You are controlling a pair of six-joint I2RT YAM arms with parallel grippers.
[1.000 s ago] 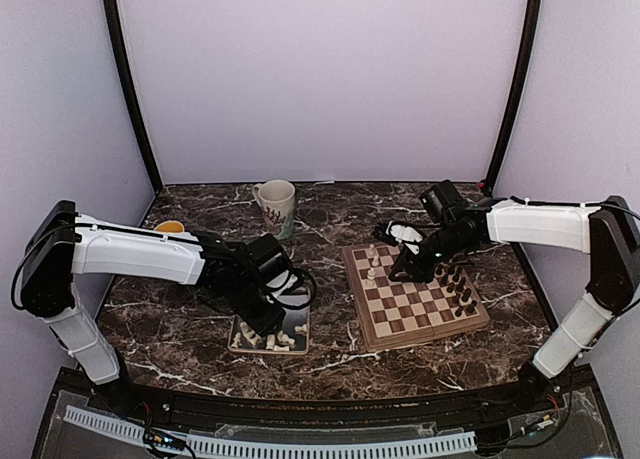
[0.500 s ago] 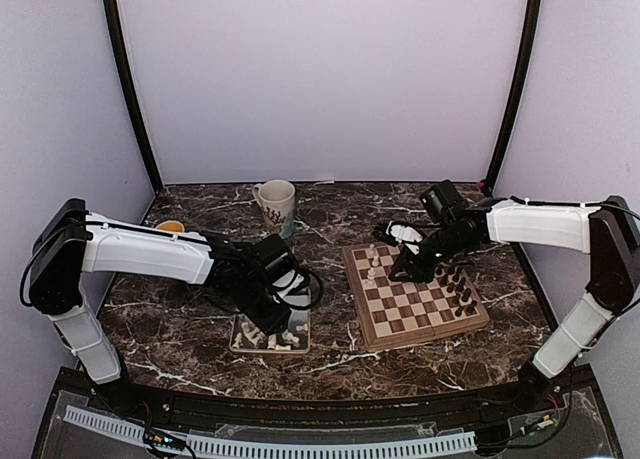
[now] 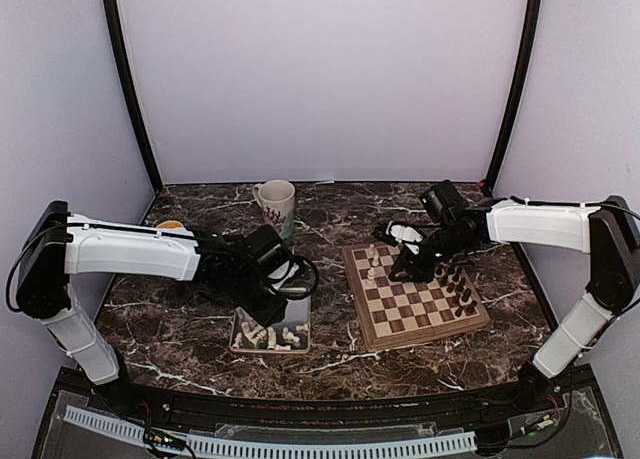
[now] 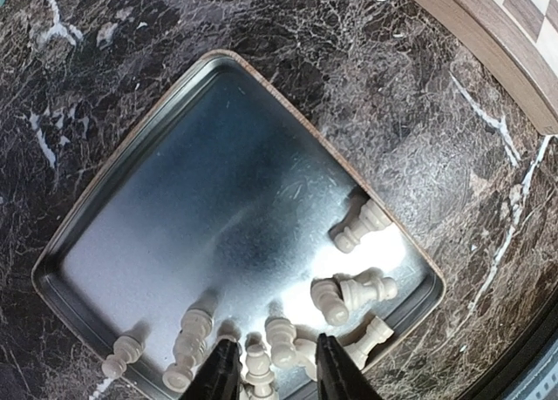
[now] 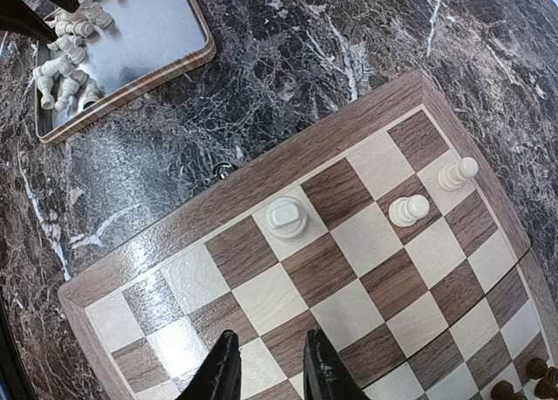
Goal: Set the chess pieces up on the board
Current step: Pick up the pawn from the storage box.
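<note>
Dark marbled worktop (image 3: pixel 170 319) bears all items. Most cream-white chess pieces (image 4: pixel 353 288) lie toppled in a loose heap along one side of a silver tray (image 4: pixel 218 200). The right wrist view shows three more standing upright on the board (image 5: pixel 227 195), in separate squares near one edge. Dark pieces (image 3: pixel 462 291) occupy the board's right side. Left gripper (image 4: pixel 272 369) hangs over the tray, jaws partly apart astride one cream piece; whether it is clamped cannot be determined. Right gripper (image 5: pixel 266 369) hovers above the board, jaws narrowly parted, holding nothing. Mug (image 3: pixel 276 201) stands behind the tray.
</note>
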